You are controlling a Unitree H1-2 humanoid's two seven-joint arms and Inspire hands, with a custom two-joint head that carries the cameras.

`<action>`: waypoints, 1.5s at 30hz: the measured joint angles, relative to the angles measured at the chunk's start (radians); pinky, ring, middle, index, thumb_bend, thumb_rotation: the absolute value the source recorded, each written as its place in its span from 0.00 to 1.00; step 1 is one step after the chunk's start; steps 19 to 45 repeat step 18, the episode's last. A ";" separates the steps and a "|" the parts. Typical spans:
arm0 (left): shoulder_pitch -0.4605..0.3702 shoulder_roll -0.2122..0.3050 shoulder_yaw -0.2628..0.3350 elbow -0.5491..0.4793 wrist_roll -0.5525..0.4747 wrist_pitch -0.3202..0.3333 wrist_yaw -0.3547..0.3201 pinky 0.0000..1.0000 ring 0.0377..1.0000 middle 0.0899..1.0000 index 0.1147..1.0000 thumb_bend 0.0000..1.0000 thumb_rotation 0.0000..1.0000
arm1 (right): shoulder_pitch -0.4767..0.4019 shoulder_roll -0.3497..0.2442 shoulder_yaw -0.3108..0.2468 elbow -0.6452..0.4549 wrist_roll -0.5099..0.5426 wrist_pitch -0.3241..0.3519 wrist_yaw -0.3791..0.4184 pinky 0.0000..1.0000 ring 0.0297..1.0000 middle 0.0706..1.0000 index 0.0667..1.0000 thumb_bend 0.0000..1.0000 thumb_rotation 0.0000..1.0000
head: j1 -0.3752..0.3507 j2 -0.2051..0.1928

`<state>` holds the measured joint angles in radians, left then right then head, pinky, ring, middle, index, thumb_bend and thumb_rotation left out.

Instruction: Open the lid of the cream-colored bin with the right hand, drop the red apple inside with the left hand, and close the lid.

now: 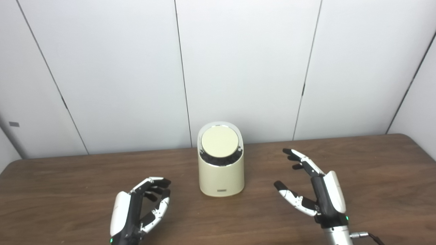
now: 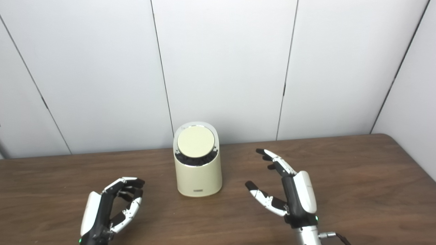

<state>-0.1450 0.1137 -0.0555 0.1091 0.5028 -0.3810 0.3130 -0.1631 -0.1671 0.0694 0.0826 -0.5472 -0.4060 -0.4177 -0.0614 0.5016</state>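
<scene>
A dark wood-grain surface (image 1: 374, 163) fills the lower frame; white wall panels (image 1: 245, 68) with dark seams rise behind it.

A cream-colored cylindrical bin (image 2: 198, 177) with a slanted top stands upright on the dark brown wooden worktop (image 2: 357, 170), near its far edge and in front of white wall panels (image 2: 221, 68). Its round cream lid (image 2: 196, 141) lies closed inside a shiny ring. The left hand (image 2: 114, 207), black and white, hovers low at the near left, its fingers curled inward around nothing. The right hand (image 2: 289, 190) sits to the bin's right, well apart from it, fingers spread and empty, thumb pointing toward the bin.
</scene>
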 measured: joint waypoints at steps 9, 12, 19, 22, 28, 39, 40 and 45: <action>-0.017 0.020 -0.020 0.026 -0.013 -0.059 0.110 0.50 0.58 0.60 0.59 0.19 0.43 | 0.004 0.011 -0.004 0.001 0.049 -0.028 -0.034 0.65 0.73 0.74 0.72 0.29 0.49 | 0.000 0.003; -0.016 0.024 -0.017 0.027 -0.060 -0.059 0.077 0.54 0.63 0.64 0.63 0.20 0.43 | 0.005 0.016 -0.016 0.004 0.070 -0.027 -0.032 0.63 0.72 0.72 0.71 0.29 0.49 | -0.002 0.008; 0.002 0.018 -0.004 0.020 -0.347 0.070 -0.124 0.63 0.71 0.71 0.70 0.22 0.29 | 0.030 0.050 -0.021 -0.028 0.145 0.038 0.048 0.60 0.69 0.71 0.70 0.25 0.36 | -0.002 0.021; 0.002 0.018 -0.004 0.020 -0.347 0.070 -0.124 0.63 0.71 0.71 0.70 0.22 0.29 | 0.030 0.050 -0.021 -0.028 0.145 0.038 0.048 0.60 0.69 0.71 0.70 0.25 0.36 | -0.002 0.021; 0.002 0.018 -0.004 0.020 -0.347 0.070 -0.124 0.63 0.71 0.71 0.70 0.22 0.29 | 0.030 0.050 -0.021 -0.028 0.145 0.038 0.048 0.60 0.69 0.71 0.70 0.25 0.36 | -0.002 0.021; 0.002 0.018 -0.004 0.020 -0.347 0.070 -0.124 0.63 0.71 0.71 0.70 0.22 0.29 | 0.030 0.050 -0.021 -0.028 0.145 0.038 0.048 0.60 0.69 0.71 0.70 0.25 0.36 | -0.002 0.021; 0.002 0.018 -0.004 0.020 -0.347 0.070 -0.124 0.63 0.71 0.71 0.70 0.22 0.29 | 0.030 0.050 -0.021 -0.028 0.145 0.038 0.048 0.60 0.69 0.71 0.70 0.25 0.36 | -0.002 0.021; 0.002 0.018 -0.004 0.020 -0.347 0.070 -0.124 0.63 0.71 0.71 0.70 0.22 0.29 | 0.030 0.050 -0.021 -0.028 0.145 0.038 0.048 0.60 0.69 0.71 0.70 0.25 0.36 | -0.002 0.021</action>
